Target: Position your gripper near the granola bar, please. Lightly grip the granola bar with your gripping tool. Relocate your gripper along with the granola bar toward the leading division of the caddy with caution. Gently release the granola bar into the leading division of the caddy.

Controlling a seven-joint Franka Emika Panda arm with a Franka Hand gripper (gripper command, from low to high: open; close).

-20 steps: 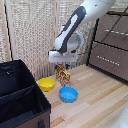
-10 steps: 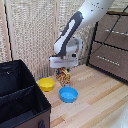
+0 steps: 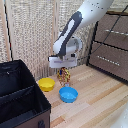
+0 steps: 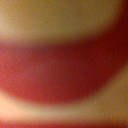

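My gripper (image 3: pixel 62 68) hangs from the white arm above the wooden table and is closing on the granola bar (image 3: pixel 63 76). The yellow-orange packet stands on the table at the fingers, behind the gap between the two bowls. The wrist view is filled by a blurred red and yellow surface (image 4: pixel 64 65), the packet right at the camera. The black caddy (image 3: pixel 31 111) stands at the exterior view's lower left, apart from the gripper. Its divider (image 3: pixel 17 93) splits it in two. The leading division (image 3: pixel 14 109) is the nearer compartment, with a small dark mark (image 3: pixel 41 123) on its outer wall.
A yellow bowl (image 3: pixel 46 84) and a blue bowl (image 3: pixel 68 94) sit on the table just under the gripper. A brown wooden drawer cabinet (image 3: pixel 111 45) stands at the exterior view's right. A woven screen (image 3: pixel 30 30) forms the back wall.
The gripper, closing on the granola bar, has come down a little toward the bowls. The bowls and the caddy have not moved.
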